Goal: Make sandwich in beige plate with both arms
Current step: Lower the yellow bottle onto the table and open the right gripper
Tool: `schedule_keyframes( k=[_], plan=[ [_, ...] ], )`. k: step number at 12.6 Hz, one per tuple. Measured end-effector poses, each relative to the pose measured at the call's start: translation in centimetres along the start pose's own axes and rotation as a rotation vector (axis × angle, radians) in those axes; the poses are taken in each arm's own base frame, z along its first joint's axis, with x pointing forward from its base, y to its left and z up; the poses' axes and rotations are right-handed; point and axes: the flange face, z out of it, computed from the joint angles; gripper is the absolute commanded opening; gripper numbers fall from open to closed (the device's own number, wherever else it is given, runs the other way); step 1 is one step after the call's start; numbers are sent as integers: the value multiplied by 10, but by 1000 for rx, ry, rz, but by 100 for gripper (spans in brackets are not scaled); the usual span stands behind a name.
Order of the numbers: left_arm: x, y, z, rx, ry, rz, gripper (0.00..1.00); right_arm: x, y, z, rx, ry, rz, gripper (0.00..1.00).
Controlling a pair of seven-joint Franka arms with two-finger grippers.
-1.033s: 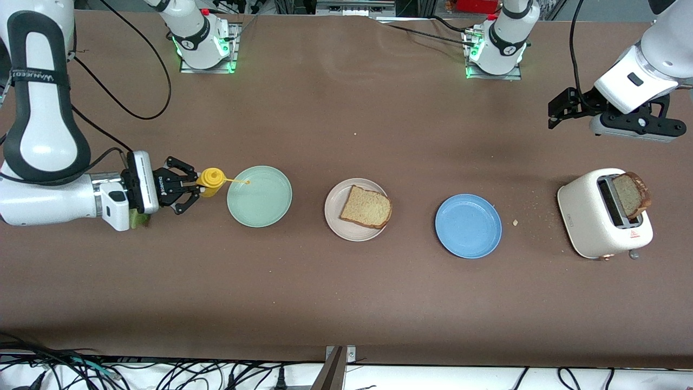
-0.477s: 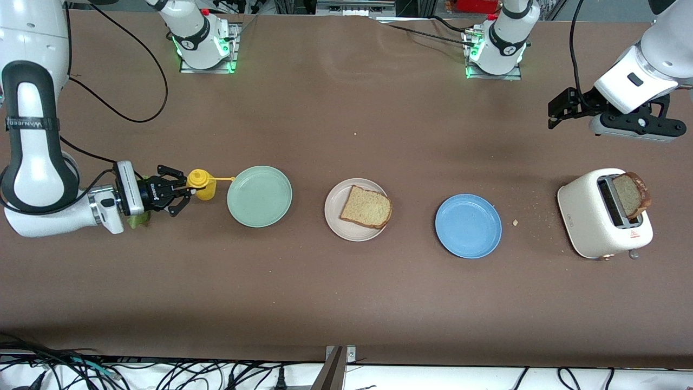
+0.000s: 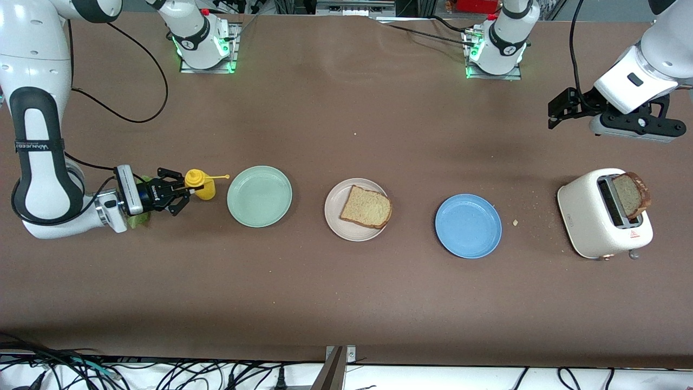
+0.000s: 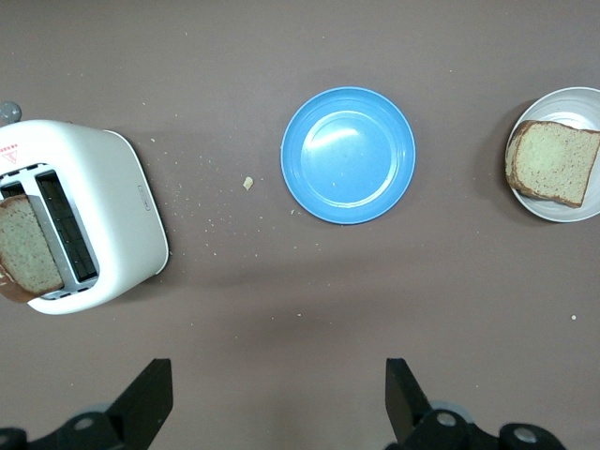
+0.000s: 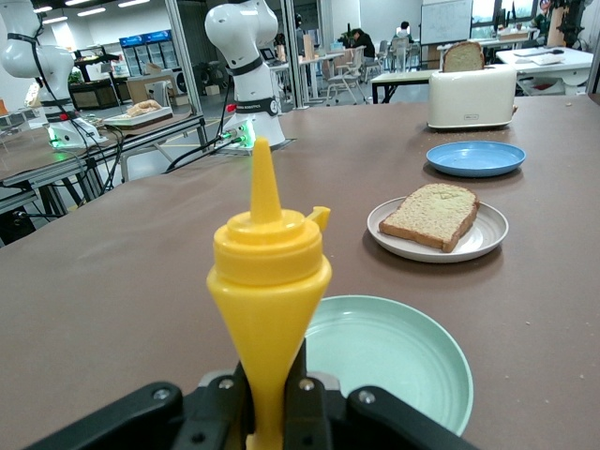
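Gripping a yellow squeeze bottle (image 3: pixel 199 184) at its narrow waist, the right gripper (image 3: pixel 184 190) sits at mid-left of the front frame, fingers clamped tight; forearm nearly level, low over the brown table (image 3: pixel 346 281). Bottle is glossy plastic, cone-shaped with a pointed nozzle (image 5: pixel 263 178), held upright in the air just beside the pale green plate (image 3: pixel 259 196). A scrap of ruffled green lettuce (image 3: pixel 138 219) peeks from under the right wrist.

Beige plate (image 3: pixel 335 216), round, matte, shallow-rimmed, lies at frame centre. On it rests one square slice of brown bread (image 3: pixel 366 207), porous crumb, darker crust. Blue plate (image 3: pixel 468 226), smooth, sits right of centre, bare.

White toaster (image 3: pixel 587 216), rounded glossy shell, stands at lower right of mid-frame, a second bread slice (image 3: pixel 631 195) upright in a slot. Crumbs (image 3: pixel 515 222) are scattered between toaster and blue plate.

Left gripper (image 3: pixel 560 108) waits in the air at upper right, fingers (image 4: pixel 150 398) spread wide, nothing held, wrist angled downward over the table.
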Motion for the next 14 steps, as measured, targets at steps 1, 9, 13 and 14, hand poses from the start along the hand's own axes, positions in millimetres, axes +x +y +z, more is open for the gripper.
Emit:
schedule_keyframes(
  k=[1,9,13,14],
  plan=[
    [0,0,0,0,0,0,100,-9,-2,2,4,12,3,13],
    [0,0,0,0,0,0,100,-58,-14,11,7,59,3,15],
    [0,0,0,0,0,0,100,-75,-19,15,6,75,7,15],
    [0,0,0,0,0,0,100,-79,-20,16,5,79,3,15]
  ],
)
